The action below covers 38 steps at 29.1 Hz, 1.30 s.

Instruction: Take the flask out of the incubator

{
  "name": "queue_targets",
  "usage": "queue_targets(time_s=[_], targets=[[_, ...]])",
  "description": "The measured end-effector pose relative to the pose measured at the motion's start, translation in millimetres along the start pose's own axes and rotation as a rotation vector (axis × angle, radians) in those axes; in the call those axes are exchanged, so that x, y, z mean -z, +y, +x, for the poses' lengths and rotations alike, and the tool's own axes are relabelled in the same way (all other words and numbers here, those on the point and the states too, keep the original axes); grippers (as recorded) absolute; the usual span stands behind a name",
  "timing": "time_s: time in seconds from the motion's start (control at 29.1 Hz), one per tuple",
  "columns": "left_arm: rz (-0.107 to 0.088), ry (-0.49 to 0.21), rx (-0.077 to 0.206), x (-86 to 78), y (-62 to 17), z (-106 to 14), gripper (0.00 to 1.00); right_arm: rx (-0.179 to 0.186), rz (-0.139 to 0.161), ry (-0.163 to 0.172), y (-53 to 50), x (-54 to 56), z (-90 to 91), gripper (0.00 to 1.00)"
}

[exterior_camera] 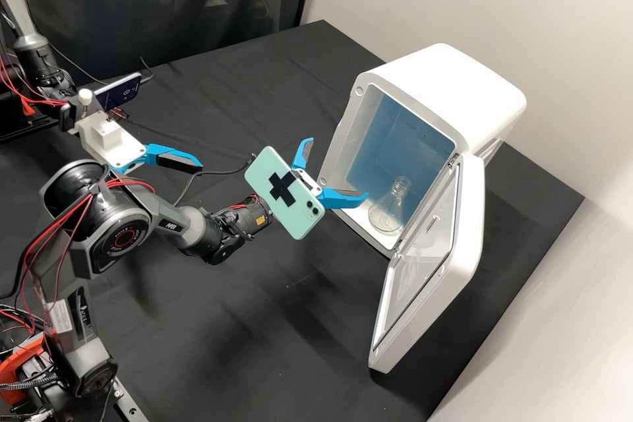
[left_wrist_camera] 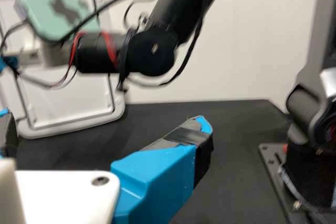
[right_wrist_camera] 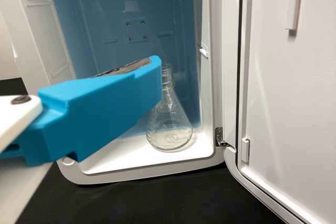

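A clear glass flask stands upright on the floor of the white incubator, near its front right corner by the hinge. The incubator's door hangs wide open. My right gripper is open and sits just outside the opening, left of the flask and not touching it. In the right wrist view, one blue finger lies in front of the flask. My left gripper hovers over the bench far to the left with its fingers apart and nothing in them; its finger shows in the left wrist view.
The incubator has a blue inner wall, and the inside of its door stands close on one side. The right arm crosses the left wrist view, with the incubator door behind it. Black bench lies in front of the incubator.
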Motion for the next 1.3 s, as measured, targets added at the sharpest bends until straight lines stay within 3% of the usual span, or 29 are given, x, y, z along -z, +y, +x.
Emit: queue_targets(time_s=[0.07,0.1,0.52,1.03,1.3], targets=[[-0.006,0.015,0.007,7.0,-1.1,-2.2,1.0,0.0,0.0,0.0,0.0,0.0,0.0,1.0],[-0.019,0.029,0.01,12.6,-1.4,-3.7,1.0,0.0,0.0,0.0,0.0,0.0,0.0,1.0],[-0.01,0.126,0.071,52.5,-12.9,-20.6,1.0,0.0,0.0,0.0,0.0,0.0,0.0,1.0],[0.004,0.142,0.068,62.1,-11.2,-25.7,1.0,0.0,0.0,0.0,0.0,0.0,0.0,1.0],[0.0,0.155,0.069,66.6,-14.0,-27.7,1.0,-0.001,0.005,-0.001,0.1,-0.1,0.0,1.0]])
